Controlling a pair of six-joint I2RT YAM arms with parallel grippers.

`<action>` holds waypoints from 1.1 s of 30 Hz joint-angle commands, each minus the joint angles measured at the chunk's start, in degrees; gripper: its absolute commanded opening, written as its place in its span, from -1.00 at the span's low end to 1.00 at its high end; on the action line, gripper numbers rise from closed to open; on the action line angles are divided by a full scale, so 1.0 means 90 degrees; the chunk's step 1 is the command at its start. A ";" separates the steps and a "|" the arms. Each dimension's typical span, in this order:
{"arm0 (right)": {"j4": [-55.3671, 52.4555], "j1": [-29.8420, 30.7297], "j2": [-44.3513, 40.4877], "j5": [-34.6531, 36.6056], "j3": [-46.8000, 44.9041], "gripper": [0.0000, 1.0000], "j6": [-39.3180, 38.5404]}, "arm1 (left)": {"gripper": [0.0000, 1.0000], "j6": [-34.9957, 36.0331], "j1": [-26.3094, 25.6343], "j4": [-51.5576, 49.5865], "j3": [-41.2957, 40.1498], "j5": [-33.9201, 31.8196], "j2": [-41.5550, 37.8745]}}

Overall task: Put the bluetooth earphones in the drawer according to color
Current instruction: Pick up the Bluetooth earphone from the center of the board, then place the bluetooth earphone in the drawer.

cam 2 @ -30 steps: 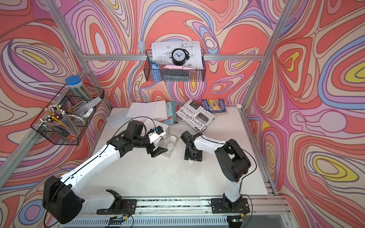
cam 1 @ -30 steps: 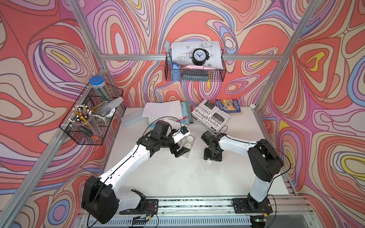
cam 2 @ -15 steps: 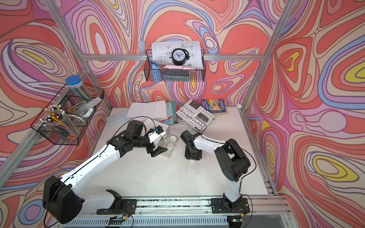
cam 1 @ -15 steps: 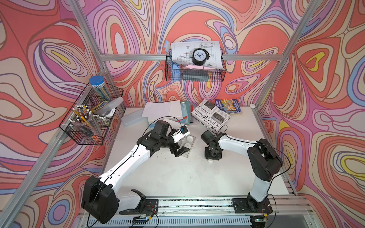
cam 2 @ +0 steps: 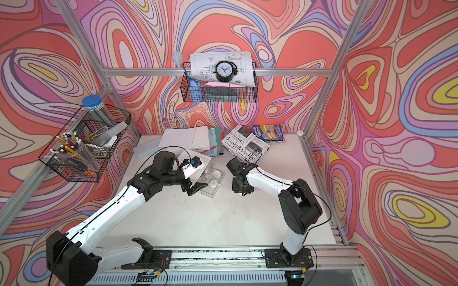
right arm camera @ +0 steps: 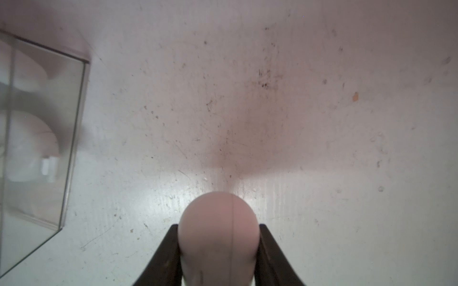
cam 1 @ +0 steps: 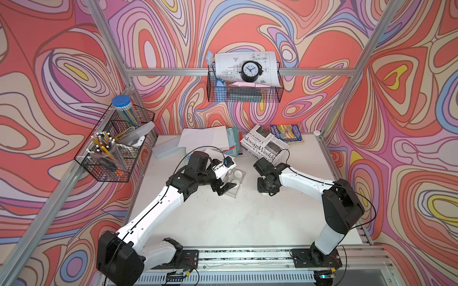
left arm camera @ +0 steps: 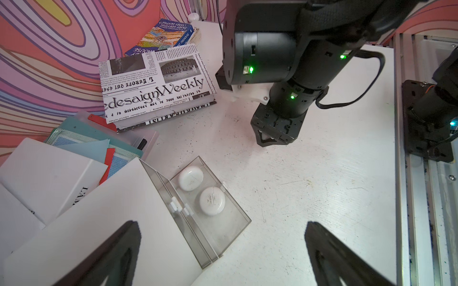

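The right gripper is clamped on a pale earphone case low over the table (white or beige-pink, the tinted light hides which). The left gripper hangs wide apart and empty at the pulled-out clear drawer, where two white cases lie side by side. Behind stands the white cabinet, its other drawers' contents hidden. No loose cases show on the table, so the sorting looks nearly finished.

Bare worktop lies between my right gripper and the open drawer. My left gripper hangs over that drawer.
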 commanded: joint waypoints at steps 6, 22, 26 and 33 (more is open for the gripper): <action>0.0930 0.0304 -0.0173 -0.0043 0.0420 -1.00 -0.0393 | 0.97 0.0067 0.0193 0.0008 -0.0083 -0.0030 -0.0241; 0.2077 0.0531 0.0629 -0.1140 0.1060 -1.00 -0.0293 | 0.97 0.0325 0.0679 -0.0606 0.0098 -0.0265 -0.0241; 0.2191 0.0595 0.0864 -0.1430 0.1201 -1.00 -0.0271 | 0.97 0.0294 0.0685 -0.0779 0.0239 -0.0260 -0.0142; 0.2385 0.0669 0.1078 -0.1568 0.1262 -1.00 -0.0175 | 0.97 0.0311 0.0679 -0.0814 0.0241 -0.0256 -0.0236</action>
